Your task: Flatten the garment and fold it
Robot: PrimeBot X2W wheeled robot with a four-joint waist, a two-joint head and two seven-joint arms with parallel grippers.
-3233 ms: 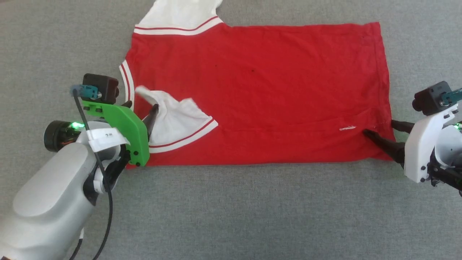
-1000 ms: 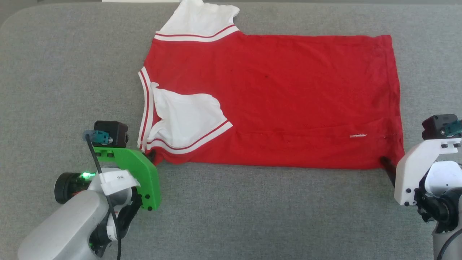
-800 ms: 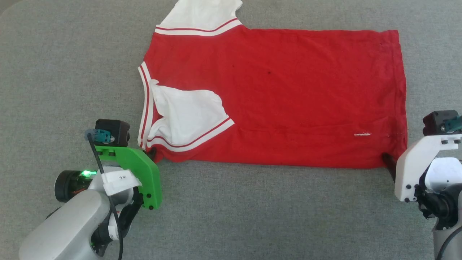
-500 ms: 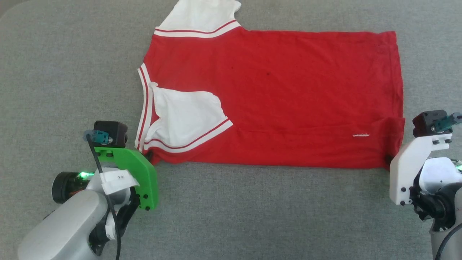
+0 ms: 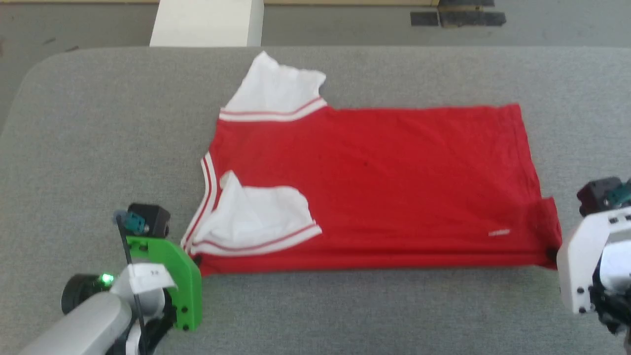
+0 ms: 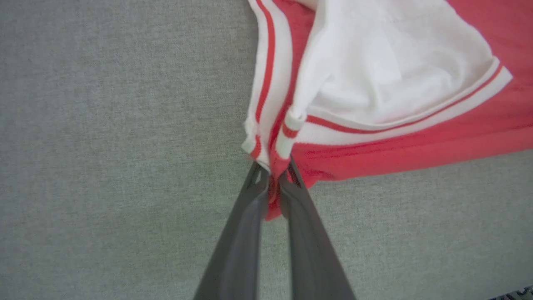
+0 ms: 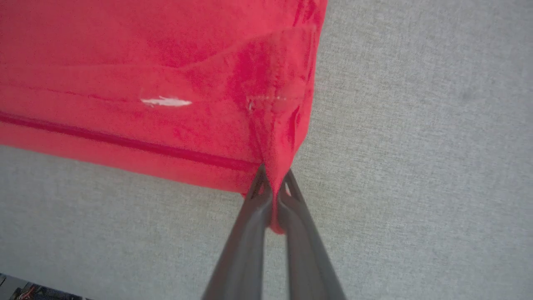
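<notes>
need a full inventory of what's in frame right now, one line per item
garment: one, red with white red-striped sleeves, spread on the table, near sleeve folded onto the body
table: one, grey fabric-covered, under the garment
block: one, white, beyond the table's far edge
dark patches: two, black, beyond the far edge, right of the block; cannot tell what they are
left end effector: one, dark fingers, shut on the garment's near corner by the striped trim
right end effector: one, dark fingers, shut on the garment's near hem corner

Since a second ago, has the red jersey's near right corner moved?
Yes. Flat then, the corner now tents off the grey table, pinched in the right end effector.
</notes>
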